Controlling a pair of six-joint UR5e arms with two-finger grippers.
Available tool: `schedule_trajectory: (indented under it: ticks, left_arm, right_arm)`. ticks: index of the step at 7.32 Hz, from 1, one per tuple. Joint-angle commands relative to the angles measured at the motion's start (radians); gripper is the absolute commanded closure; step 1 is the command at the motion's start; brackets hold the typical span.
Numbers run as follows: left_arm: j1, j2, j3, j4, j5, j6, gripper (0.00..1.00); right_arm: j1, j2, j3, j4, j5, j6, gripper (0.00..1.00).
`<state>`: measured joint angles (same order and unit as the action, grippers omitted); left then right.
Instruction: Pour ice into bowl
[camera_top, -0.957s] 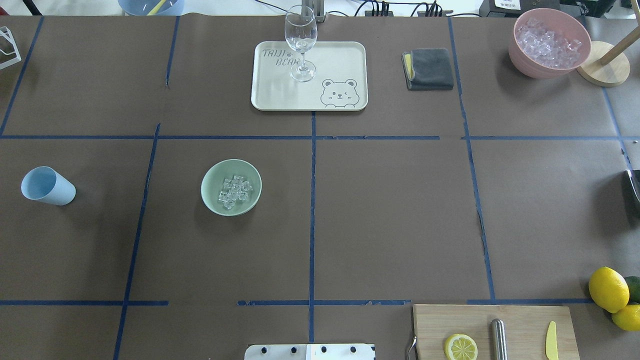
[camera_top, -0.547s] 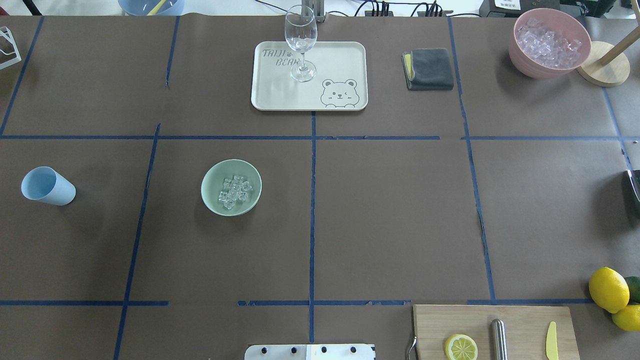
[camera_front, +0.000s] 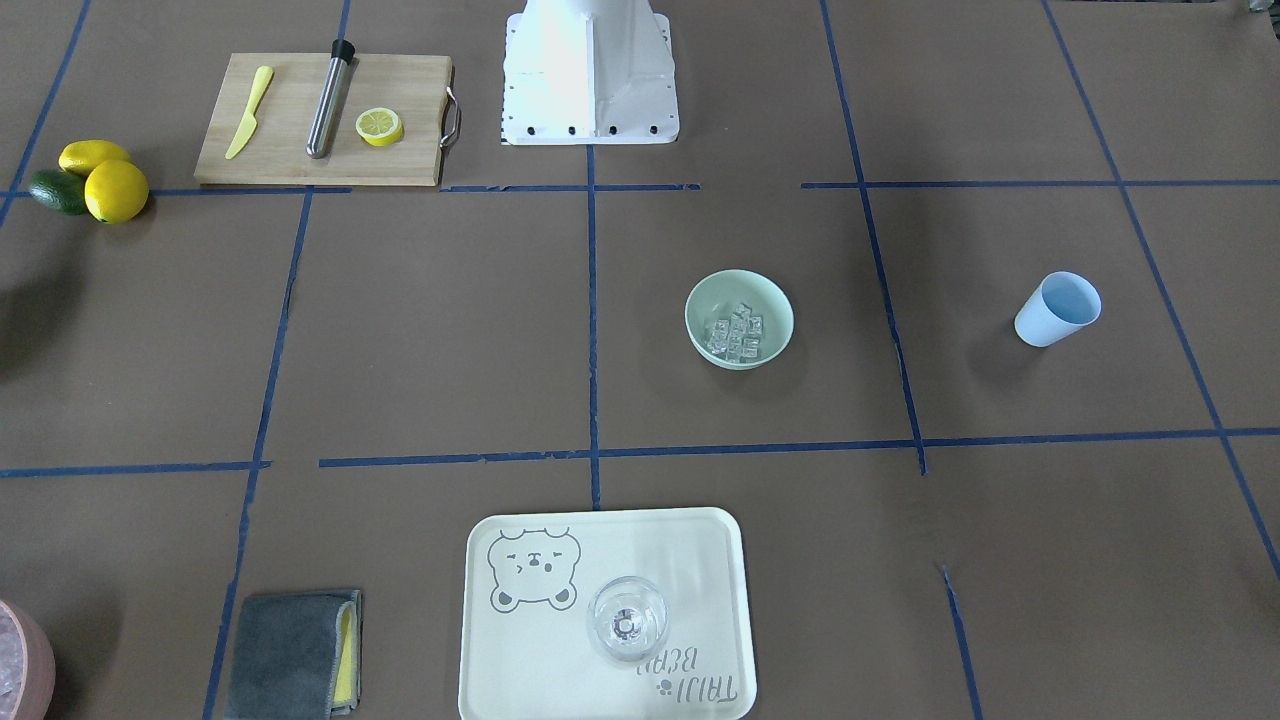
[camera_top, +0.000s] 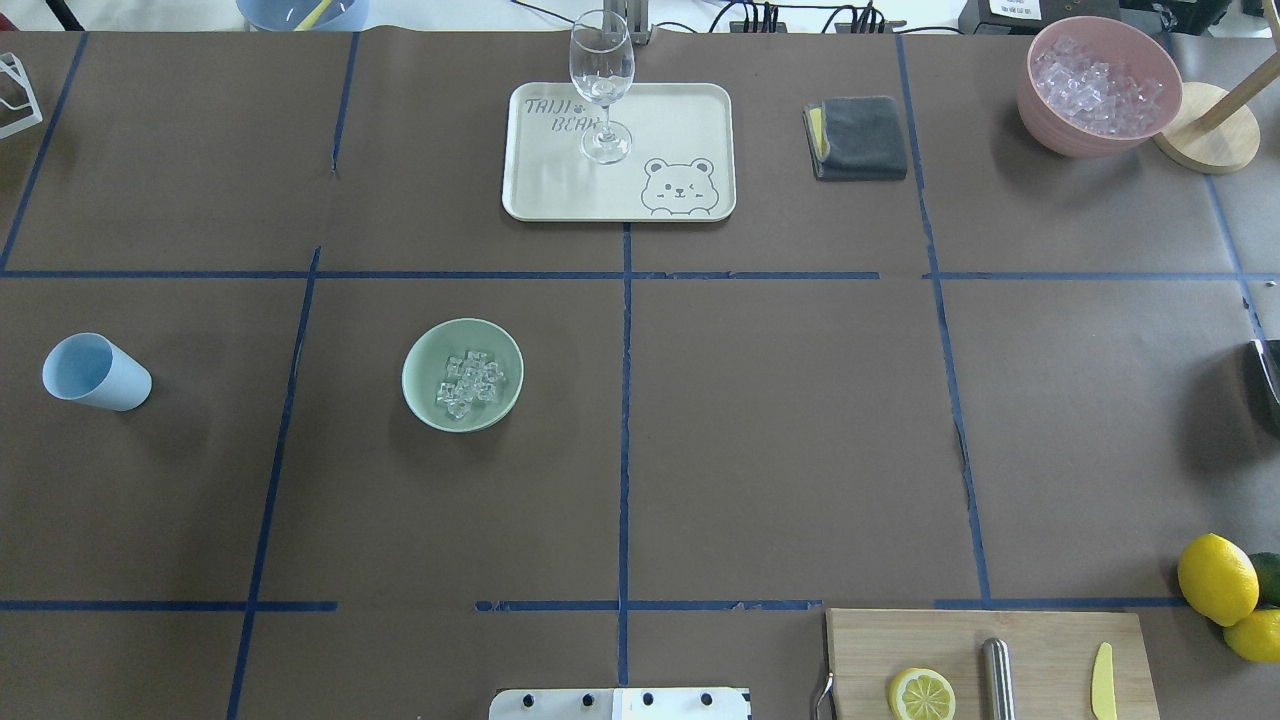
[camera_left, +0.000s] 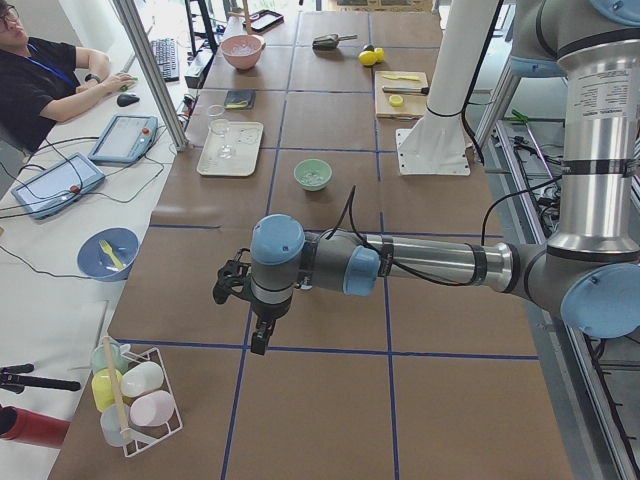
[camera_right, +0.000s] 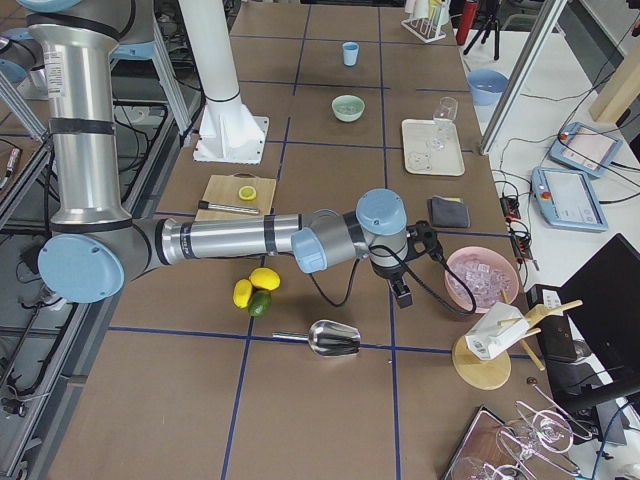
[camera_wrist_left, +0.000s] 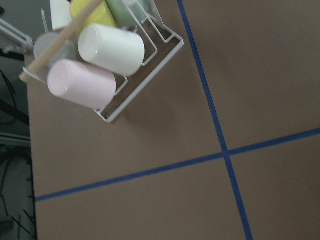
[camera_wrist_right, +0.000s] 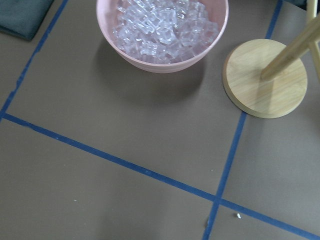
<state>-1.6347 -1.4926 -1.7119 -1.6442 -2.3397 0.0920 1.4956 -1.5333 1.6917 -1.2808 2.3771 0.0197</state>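
Note:
The pale mint-green bowl stands left of the table's middle and holds a handful of clear ice cubes. Bowl and ice also show in the front-facing view. An empty light blue cup stands far to its left. My left gripper shows only in the exterior left view, over bare table near the cup rack, far from the bowl. My right gripper shows only in the exterior right view, beside the pink container. I cannot tell whether either is open or shut.
A pink container of crushed ice and a wooden stand are at the far right. A wine glass stands on a cream tray, a grey cloth beside it. Cutting board, lemons, metal scoop, cup rack.

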Motion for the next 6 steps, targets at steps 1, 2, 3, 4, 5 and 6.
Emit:
schedule_trajectory:
  ticks: [1, 2, 3, 4, 5, 6]
  left_arm:
    - [-0.010, 0.038, -0.006, 0.030, -0.046, 0.002, 0.00]
    - [-0.010, 0.038, 0.009, 0.030, -0.043, 0.000, 0.00]
    - [-0.010, 0.038, -0.001, 0.030, -0.041, 0.000, 0.00]
    - [-0.008, 0.037, -0.005, 0.029, -0.041, 0.000, 0.00]
    - [-0.008, 0.037, -0.006, 0.029, -0.041, 0.000, 0.00]
    - [-0.008, 0.035, -0.008, 0.027, -0.041, 0.000, 0.00]
  right_arm:
    - [-0.177, 0.044, 0.159, 0.006, 0.002, 0.280, 0.00]
    - [-0.257, 0.111, 0.178, 0.006, 0.004, 0.369, 0.00]
    - [-0.352, 0.181, 0.198, 0.003, -0.002, 0.487, 0.00]
    - [-0.462, 0.273, 0.195, 0.000, -0.069, 0.629, 0.00]
    - [-0.611, 0.370, 0.187, -0.011, -0.220, 0.769, 0.00]
    - [-0.721, 0.453, 0.159, -0.014, -0.358, 0.875, 0.00]
